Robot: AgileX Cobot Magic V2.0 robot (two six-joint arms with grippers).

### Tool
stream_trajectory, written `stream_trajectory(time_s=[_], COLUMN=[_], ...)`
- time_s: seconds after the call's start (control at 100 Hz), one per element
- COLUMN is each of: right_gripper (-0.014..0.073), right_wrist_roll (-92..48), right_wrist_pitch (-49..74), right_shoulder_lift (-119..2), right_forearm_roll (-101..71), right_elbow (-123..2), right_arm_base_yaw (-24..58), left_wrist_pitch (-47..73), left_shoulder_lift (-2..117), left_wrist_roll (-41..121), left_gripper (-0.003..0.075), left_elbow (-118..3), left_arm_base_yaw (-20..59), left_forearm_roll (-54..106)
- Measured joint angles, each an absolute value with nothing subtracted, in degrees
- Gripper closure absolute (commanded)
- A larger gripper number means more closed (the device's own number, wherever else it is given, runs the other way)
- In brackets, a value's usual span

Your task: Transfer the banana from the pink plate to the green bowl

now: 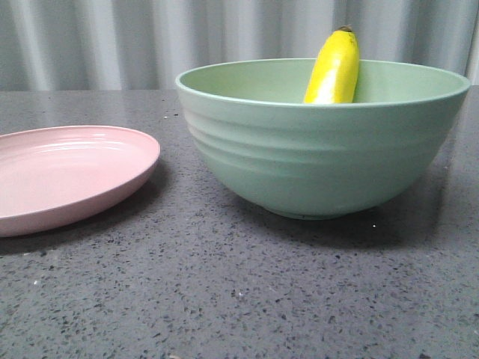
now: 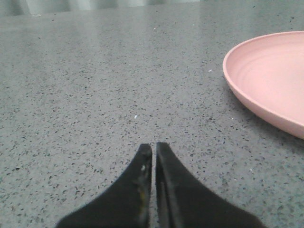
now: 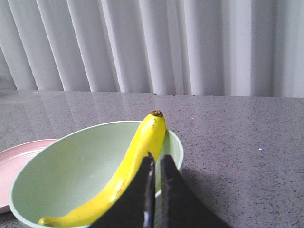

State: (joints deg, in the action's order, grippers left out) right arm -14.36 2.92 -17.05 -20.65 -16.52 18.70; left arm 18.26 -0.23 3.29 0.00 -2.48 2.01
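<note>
Transfer is judged done: banana (image 1: 334,69) is seen leaning inside bowl (image 1: 322,153), right of the bare plate (image 1: 67,173). Left gripper (image 2: 154,153) and right gripper (image 3: 155,164) are closed on nothing.

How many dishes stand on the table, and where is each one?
2. The pink plate lies on the left, with nothing on it; the green bowl stands to its right, holding the banana.

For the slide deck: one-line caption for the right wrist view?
Banana leaning inside the green bowl, tip above the rim, right gripper shut and empty above it.
</note>
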Motion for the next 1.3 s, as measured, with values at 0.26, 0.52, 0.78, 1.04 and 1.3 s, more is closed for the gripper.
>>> stream_trajectory(time_s=[0.26, 0.52, 0.78, 1.04, 1.3], right_gripper=[0.0665, 0.0665, 0.0665, 0.0665, 0.0665], right_wrist_roll=[-14.36, -14.36, -11.42, -0.41, 8.65], right_wrist_pitch=[3.06, 3.06, -6.10, -23.06, -19.90], right_shoulder_lift=[-17.05, -17.05, -17.05, -15.78, -9.88], right_forearm_roll=[-20.65, -20.65, -9.40, 2.22, 10.27], right_elbow=[-16.52, -16.52, -10.91, -0.23, 0.65], right_arm_base_yaw=[18.70, 18.70, 18.48, 11.72, 0.98], left_wrist_pitch=[18.26, 18.26, 18.26, 18.26, 18.26], left_shoulder_lift=[-0.23, -0.23, -0.23, -0.23, -0.23], left_wrist_roll=[3.29, 3.29, 3.29, 3.29, 3.29], left_gripper=[0.0741, 0.0741, 0.0741, 0.0741, 0.0741], left_elbow=[0.00, 0.00, 0.00, 0.00, 0.00], left_arm_base_yaw=[-2.48, -2.48, -2.48, -2.48, -2.48], left_forearm_roll=[1.87, 1.87, 1.87, 1.87, 1.87])
